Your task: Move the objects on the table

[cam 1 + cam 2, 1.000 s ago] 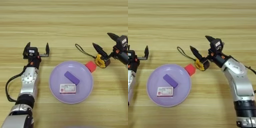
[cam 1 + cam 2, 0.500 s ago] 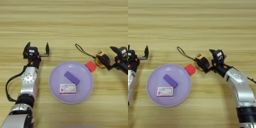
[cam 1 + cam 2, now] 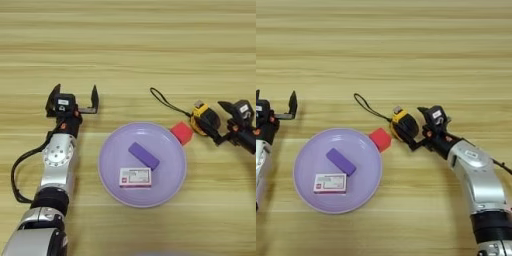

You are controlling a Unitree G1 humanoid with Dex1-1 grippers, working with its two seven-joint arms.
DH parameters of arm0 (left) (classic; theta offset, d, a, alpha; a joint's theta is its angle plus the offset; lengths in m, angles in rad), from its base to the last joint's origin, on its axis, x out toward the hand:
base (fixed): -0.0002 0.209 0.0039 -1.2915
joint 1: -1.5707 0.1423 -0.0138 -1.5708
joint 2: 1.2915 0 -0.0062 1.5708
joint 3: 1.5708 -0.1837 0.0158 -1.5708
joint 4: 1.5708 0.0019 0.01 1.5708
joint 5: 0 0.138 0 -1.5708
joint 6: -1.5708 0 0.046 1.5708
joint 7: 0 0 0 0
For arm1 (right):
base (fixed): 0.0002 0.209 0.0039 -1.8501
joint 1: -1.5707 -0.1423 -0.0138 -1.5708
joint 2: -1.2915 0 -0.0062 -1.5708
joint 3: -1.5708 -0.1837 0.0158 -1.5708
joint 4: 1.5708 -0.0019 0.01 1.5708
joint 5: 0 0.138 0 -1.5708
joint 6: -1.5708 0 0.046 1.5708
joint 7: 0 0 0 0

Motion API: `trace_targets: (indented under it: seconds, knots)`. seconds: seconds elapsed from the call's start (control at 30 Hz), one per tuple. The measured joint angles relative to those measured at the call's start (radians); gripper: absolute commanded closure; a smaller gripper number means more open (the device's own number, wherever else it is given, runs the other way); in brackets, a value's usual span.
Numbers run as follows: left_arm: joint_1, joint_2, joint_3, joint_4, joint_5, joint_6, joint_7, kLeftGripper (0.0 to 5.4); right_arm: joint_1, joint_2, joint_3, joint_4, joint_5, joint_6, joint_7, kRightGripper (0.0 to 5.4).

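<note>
Lilac plate (image 3: 170, 185) holds the purple block (image 3: 144, 155) and card box (image 3: 135, 177) — red cube (image 3: 182, 132) touches its right rim. Right of the plate, the right gripper (image 3: 417, 127) straddles the tape measure (image 3: 404, 125), fingers spread; left gripper (image 3: 73, 98) — jaws wide, empty — idles left.

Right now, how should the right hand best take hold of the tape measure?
Grip the tape measure across its yellow-black body, coming from the right, where the right hand already sits. The red cube crowds its left side, and the black cord trailing up-left is too slack to hold.

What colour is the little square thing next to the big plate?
The cube is red, touching the lilac plate's rim. The right eye view shows it best.
</note>
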Motion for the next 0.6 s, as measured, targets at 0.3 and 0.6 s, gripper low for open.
trace_targets:
  seconds: [0.3, 0.6]
  knots:
    - [0.000, 0.001, 0.000, 0.000, 0.000, 0.000, -0.001, 0.00, -0.001, 0.000, 0.012, 0.030, -0.011, -0.007, 0.005, 1.98]
    - [0.000, 0.001, 0.001, 0.000, 0.000, -0.001, -0.001, 0.00, -0.004, 0.000, 0.025, 0.036, -0.011, -0.006, 0.033, 2.99]
